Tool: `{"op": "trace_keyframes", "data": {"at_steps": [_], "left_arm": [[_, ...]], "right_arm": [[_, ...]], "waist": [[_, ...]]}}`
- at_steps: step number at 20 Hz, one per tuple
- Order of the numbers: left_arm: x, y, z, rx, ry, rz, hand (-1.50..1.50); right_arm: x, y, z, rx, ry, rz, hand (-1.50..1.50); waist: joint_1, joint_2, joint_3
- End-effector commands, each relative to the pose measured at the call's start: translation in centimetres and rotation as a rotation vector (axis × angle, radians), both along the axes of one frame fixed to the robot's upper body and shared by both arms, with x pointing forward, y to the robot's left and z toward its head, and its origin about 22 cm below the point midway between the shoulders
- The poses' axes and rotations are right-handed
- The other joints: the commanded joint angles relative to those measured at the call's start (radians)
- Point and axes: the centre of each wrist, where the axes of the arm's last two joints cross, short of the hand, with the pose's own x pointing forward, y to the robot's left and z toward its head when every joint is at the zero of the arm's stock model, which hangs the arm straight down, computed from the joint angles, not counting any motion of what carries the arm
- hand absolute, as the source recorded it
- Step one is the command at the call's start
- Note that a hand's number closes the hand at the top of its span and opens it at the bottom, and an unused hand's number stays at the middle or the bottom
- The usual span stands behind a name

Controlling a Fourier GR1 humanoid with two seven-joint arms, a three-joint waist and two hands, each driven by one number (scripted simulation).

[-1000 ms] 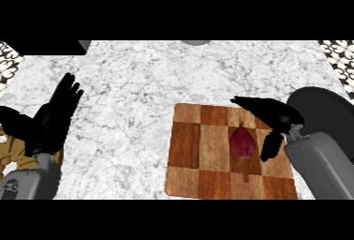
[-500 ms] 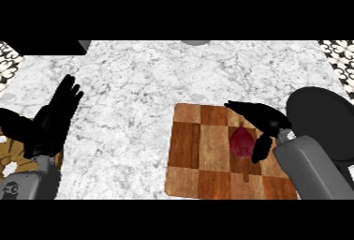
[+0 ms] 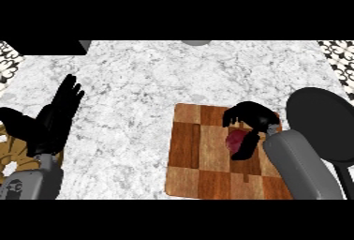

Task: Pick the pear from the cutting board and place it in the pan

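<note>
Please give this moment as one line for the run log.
phase: grasp | right robot hand: curled round pear on cutting board | left robot hand: open, resting | pan: right of board

Single view from the robot's head, looking steeply down onto the marble counter. The camera faces forward, away from the robot's body, so the counter's far side runs along the top. The left forearm and right forearm enter from the lower edge. The view is not mirrored: the left hand shows at the left, the right hand at the right. The camera sits near, and the counter fills almost the whole frame. The cutting board lies low and right of centre, and the pan reaches the right edge. From this angle the right hand, curled over the pear, hides its top.
</note>
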Motion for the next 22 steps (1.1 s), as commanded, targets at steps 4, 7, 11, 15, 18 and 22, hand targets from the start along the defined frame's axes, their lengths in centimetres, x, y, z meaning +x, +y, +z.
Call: {"op": "trace_keyframes", "data": {"at_steps": [4,7,11,15,18,22], "left_arm": [[0.1,0.8,0.3,-0.007,-0.008,0.002,0.00],[-0.8,-0.5,-0.2,-0.004,0.009,-0.009,0.00],[-0.5,0.3,1.3,0.000,0.002,0.006,0.00],[-0.4,1.0,0.1,0.008,0.015,0.051,0.00],[-0.2,0.8,0.8,-0.006,0.018,0.039,0.00],[-0.8,1.2,-0.5,0.009,0.004,0.036,0.00]], "right_arm": [[-0.3,0.0,-3.5,0.053,-0.037,0.017,1.50],[0.2,1.4,-2.6,0.084,-0.024,-0.001,1.50],[-2.5,2.8,-3.3,0.029,-0.056,-0.165,1.50],[-4.1,4.1,-2.5,-0.124,-0.100,-0.416,1.50],[-6.0,6.0,-0.4,-0.134,-0.242,-0.487,1.50],[-6.6,6.5,4.6,-0.196,-0.559,-0.497,1.50]], "waist": [[0.001,0.004,0.003],[-0.001,0.003,0.003],[-0.008,-0.001,0.003],[-0.043,-0.012,0.000],[-0.036,-0.010,0.001],[-0.038,-0.011,0.000]]}}
